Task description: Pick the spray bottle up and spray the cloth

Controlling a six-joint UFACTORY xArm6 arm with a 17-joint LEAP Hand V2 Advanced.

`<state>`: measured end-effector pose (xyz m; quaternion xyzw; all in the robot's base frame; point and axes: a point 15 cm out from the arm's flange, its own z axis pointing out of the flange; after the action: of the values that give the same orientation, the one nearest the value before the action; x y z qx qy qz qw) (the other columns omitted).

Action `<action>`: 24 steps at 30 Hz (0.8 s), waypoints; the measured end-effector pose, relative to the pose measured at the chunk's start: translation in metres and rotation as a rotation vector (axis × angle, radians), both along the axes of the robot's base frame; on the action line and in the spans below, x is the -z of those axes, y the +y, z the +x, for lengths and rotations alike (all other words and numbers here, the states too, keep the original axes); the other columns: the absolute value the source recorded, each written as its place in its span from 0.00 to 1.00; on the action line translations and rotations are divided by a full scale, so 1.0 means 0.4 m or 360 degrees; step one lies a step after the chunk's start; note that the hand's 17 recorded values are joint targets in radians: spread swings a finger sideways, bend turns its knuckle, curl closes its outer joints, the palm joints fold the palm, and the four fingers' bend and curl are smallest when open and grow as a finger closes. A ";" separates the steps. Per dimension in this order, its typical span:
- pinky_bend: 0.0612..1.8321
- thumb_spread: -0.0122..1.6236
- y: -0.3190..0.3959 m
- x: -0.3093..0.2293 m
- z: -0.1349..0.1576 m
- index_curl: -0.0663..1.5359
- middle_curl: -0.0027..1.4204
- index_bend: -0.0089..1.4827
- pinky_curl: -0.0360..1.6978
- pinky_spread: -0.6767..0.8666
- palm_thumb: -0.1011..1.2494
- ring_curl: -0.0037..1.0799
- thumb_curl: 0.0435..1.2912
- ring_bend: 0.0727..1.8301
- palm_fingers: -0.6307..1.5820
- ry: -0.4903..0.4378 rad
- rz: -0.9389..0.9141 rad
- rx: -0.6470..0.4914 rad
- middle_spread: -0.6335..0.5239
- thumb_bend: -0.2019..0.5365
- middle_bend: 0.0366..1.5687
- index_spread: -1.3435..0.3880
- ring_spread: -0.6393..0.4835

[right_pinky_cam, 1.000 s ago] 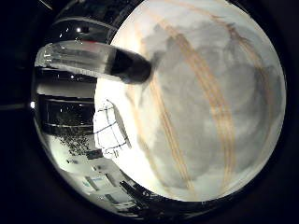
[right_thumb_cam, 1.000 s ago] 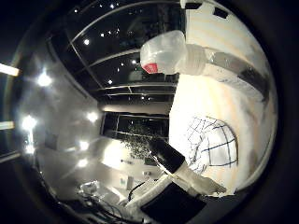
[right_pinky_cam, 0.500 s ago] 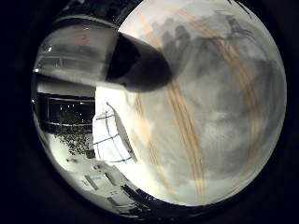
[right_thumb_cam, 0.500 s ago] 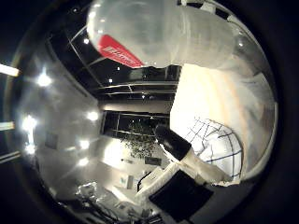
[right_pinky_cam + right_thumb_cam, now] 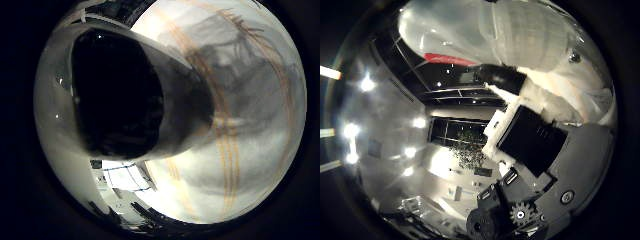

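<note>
The spray bottle point(image 5: 520, 35), translucent white with a red part point(image 5: 450, 59) near its head, fills much of both palm views and lies close against the palm. Its rounded body point(image 5: 170, 115) hides a large part of the table. My right hand point(image 5: 535, 145) shows white and black fingers curled in toward the bottle, and one black fingertip point(image 5: 500, 77) rests against its side. The cloth point(image 5: 122, 177), white with a dark check, lies flat on the table beyond the bottle and is partly hidden by it.
The pale table point(image 5: 250, 150) with orange wood-grain stripes carries the dark shadow point(image 5: 240, 65) of the hand. Beyond the table edge is a dim room with bright ceiling lights point(image 5: 367, 82) and dark windows point(image 5: 455, 132).
The palm has closed in on the bottle, which has grown to fill both views. Fingers have curled into the thumb side view and now cover the cloth there.
</note>
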<state>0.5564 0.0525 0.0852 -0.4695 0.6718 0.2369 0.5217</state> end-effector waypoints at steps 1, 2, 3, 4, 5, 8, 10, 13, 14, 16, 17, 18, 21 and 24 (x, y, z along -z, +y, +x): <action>0.56 0.66 0.005 0.002 -0.002 0.45 0.50 0.46 0.32 0.27 0.65 0.50 0.26 0.61 0.87 0.0004 0.0016 -0.0008 0.44 0.26 0.65 0.58 0.41; 0.59 0.65 0.010 -0.001 -0.002 0.47 0.51 0.52 0.34 0.27 0.68 0.51 0.27 0.62 0.87 -0.0001 0.0034 -0.0017 0.44 0.26 0.68 0.59 0.40; 0.61 0.65 0.017 -0.002 -0.007 0.49 0.51 0.56 0.36 0.28 0.71 0.53 0.29 0.65 0.86 0.0000 0.0057 -0.0030 0.44 0.27 0.71 0.59 0.40; 0.63 0.64 0.026 -0.009 -0.009 0.51 0.52 0.59 0.37 0.28 0.73 0.54 0.30 0.66 0.86 -0.0007 0.0086 -0.0047 0.44 0.27 0.73 0.60 0.40; 0.65 0.64 0.038 -0.022 -0.010 0.52 0.52 0.63 0.39 0.29 0.75 0.55 0.31 0.68 0.85 -0.0021 0.0124 -0.0070 0.45 0.27 0.76 0.60 0.40; 0.67 0.61 0.052 -0.050 -0.003 0.54 0.53 0.70 0.43 0.31 0.81 0.58 0.35 0.73 0.82 -0.0058 0.0177 -0.0105 0.45 0.26 0.81 0.62 0.40; 0.68 0.60 0.050 -0.055 -0.006 0.55 0.53 0.74 0.47 0.32 0.84 0.60 0.38 0.74 0.81 -0.0064 0.0179 -0.0118 0.45 0.26 0.83 0.64 0.40; 0.68 0.58 0.040 -0.087 -0.005 0.55 0.52 0.75 0.51 0.32 0.87 0.61 0.42 0.76 0.80 -0.0101 0.0185 -0.0131 0.45 0.26 0.84 0.65 0.41; 0.68 0.57 0.041 -0.103 -0.005 0.55 0.52 0.75 0.52 0.33 0.87 0.61 0.44 0.77 0.80 -0.0119 0.0186 -0.0145 0.46 0.26 0.85 0.65 0.41; 0.67 0.56 0.046 -0.137 -0.008 0.55 0.51 0.76 0.55 0.34 0.87 0.61 0.46 0.78 0.80 -0.0150 0.0170 -0.0186 0.46 0.26 0.85 0.65 0.42; 0.67 0.56 0.049 -0.154 -0.011 0.55 0.51 0.76 0.56 0.34 0.88 0.61 0.47 0.78 0.80 -0.0165 0.0155 -0.0212 0.46 0.26 0.85 0.65 0.42; 0.66 0.56 0.050 -0.168 -0.014 0.55 0.51 0.76 0.57 0.34 0.87 0.61 0.48 0.78 0.80 -0.0179 0.0138 -0.0232 0.46 0.25 0.86 0.65 0.43; 0.64 0.55 0.055 -0.214 -0.027 0.54 0.50 0.76 0.61 0.35 0.88 0.60 0.51 0.79 0.80 -0.0213 0.0085 -0.0291 0.46 0.26 0.87 0.66 0.43; 0.63 0.54 0.071 -0.253 -0.053 0.54 0.50 0.76 0.65 0.35 0.87 0.60 0.54 0.79 0.80 -0.0224 0.0014 -0.0389 0.46 0.26 0.87 0.66 0.42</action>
<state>0.5354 0.0810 0.1865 -0.5609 0.5704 0.2681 0.5368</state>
